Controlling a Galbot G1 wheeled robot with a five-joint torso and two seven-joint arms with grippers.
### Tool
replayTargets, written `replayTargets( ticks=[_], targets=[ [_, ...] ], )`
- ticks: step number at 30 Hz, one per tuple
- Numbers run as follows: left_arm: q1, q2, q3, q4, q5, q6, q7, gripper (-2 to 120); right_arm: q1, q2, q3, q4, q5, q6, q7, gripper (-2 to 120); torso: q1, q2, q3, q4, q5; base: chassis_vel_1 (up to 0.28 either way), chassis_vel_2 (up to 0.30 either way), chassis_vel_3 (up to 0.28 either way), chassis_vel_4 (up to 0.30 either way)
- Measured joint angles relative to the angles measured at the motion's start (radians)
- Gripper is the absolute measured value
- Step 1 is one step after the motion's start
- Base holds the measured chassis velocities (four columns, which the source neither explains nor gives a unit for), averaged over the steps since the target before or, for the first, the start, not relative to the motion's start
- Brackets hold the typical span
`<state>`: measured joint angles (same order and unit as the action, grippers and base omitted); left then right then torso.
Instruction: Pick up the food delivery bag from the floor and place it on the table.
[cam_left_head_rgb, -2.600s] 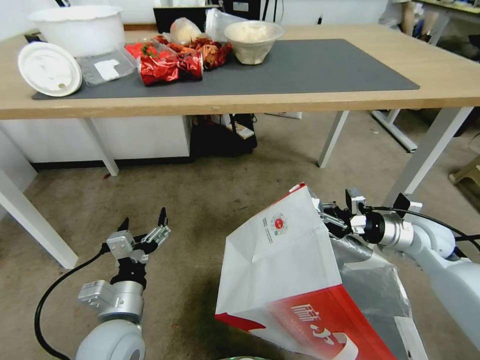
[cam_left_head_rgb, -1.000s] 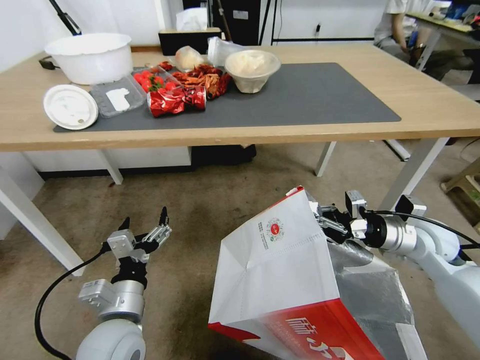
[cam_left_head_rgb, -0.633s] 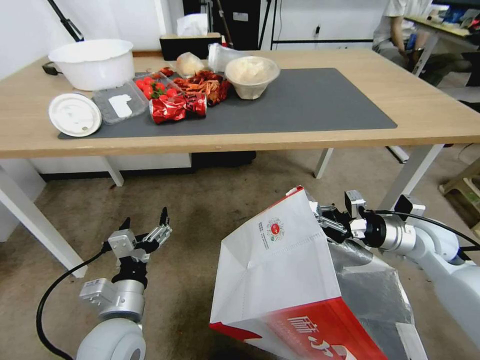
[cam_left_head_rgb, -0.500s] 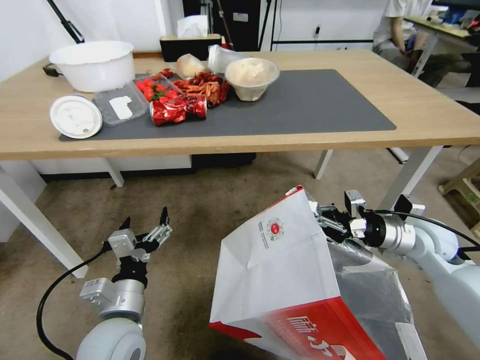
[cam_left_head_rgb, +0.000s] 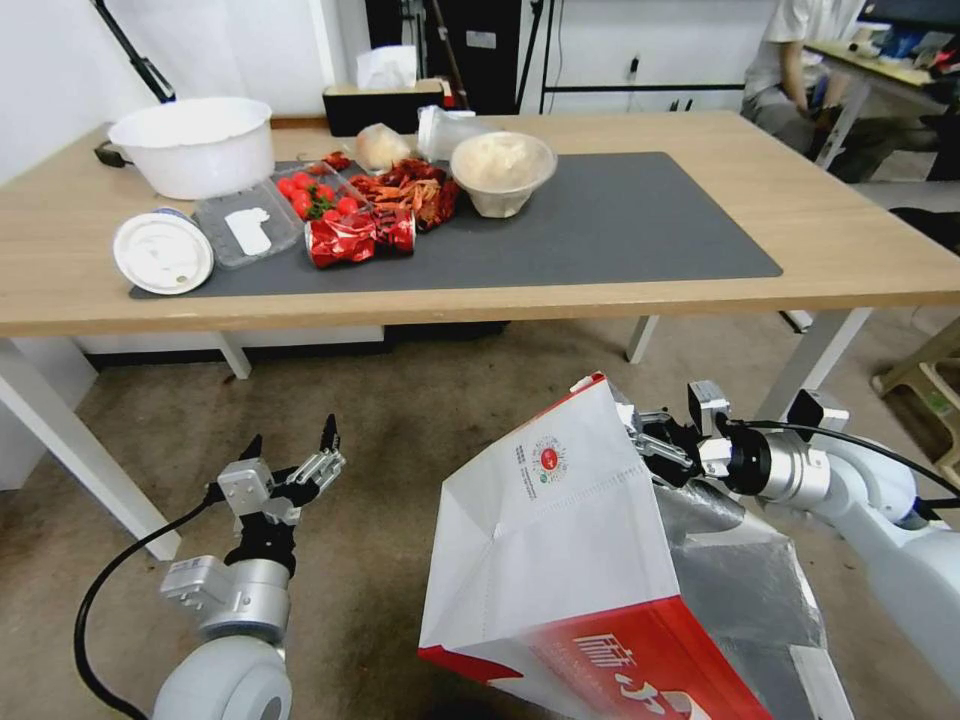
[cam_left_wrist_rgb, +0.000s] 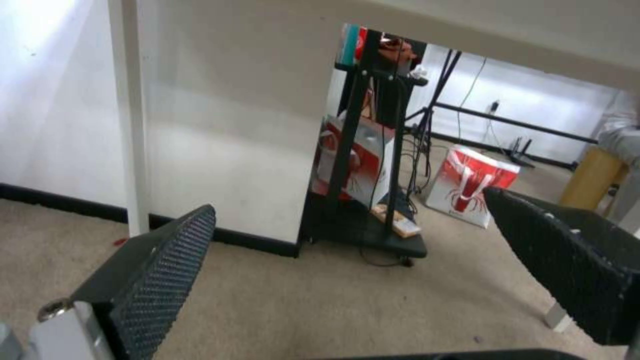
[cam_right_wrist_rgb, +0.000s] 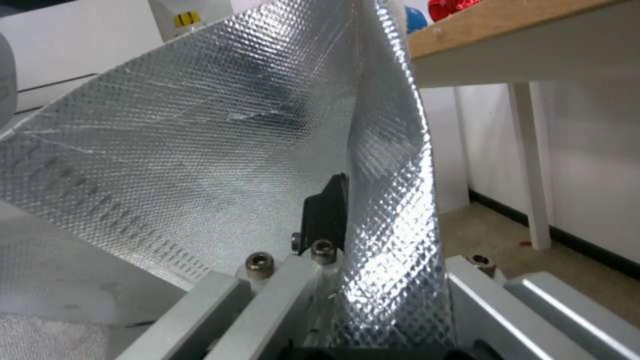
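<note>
Fingers (cam_right_wrist_rgb: 327, 220) of the right gripper (cam_left_head_rgb: 640, 440) clamp the food delivery bag (cam_left_head_rgb: 560, 540) (foil rim)

The lower part of the boxy white-and-red paper food delivery bag (cam_left_head_rgb: 560, 560) ran off the head view's bottom edge. Its silver foil rim (cam_right_wrist_rgb: 373, 200) hid one finger of the right gripper (cam_left_head_rgb: 640, 440), and its white panel covered the grey-brown carpet floor (cam_left_head_rgb: 400, 420) beneath.

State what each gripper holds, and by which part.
Right gripper: food delivery bag, pinched at its foil-lined top rim. Left gripper: open, holding nothing.
</note>
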<state>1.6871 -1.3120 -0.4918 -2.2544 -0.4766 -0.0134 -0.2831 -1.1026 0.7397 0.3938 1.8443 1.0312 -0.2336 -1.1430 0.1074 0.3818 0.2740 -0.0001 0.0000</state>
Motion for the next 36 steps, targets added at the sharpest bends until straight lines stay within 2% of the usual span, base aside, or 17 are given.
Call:
replayTargets(
  ticks=[34, 36],
  targets=[
    [0.019, -0.012, -0.002, -0.020, 0.014, -0.006, 0.005, 100, -0.001, 0.004, 0.007, 0.004, -0.015, 0.003, -0.002, 0, 0.049, 0.134, 0.086, 0.0000, 0.0000, 0.000, 0.000, 0.000, 0.000],
    [0.017, -0.012, -0.002, -0.020, 0.014, -0.004, 0.004, 100, -0.001, 0.002, 0.007, 0.004, -0.015, 0.003, -0.002, 0, 0.055, 0.154, 0.098, 0.0000, 0.0000, 0.000, 0.000, 0.000, 0.000]
  ],
)
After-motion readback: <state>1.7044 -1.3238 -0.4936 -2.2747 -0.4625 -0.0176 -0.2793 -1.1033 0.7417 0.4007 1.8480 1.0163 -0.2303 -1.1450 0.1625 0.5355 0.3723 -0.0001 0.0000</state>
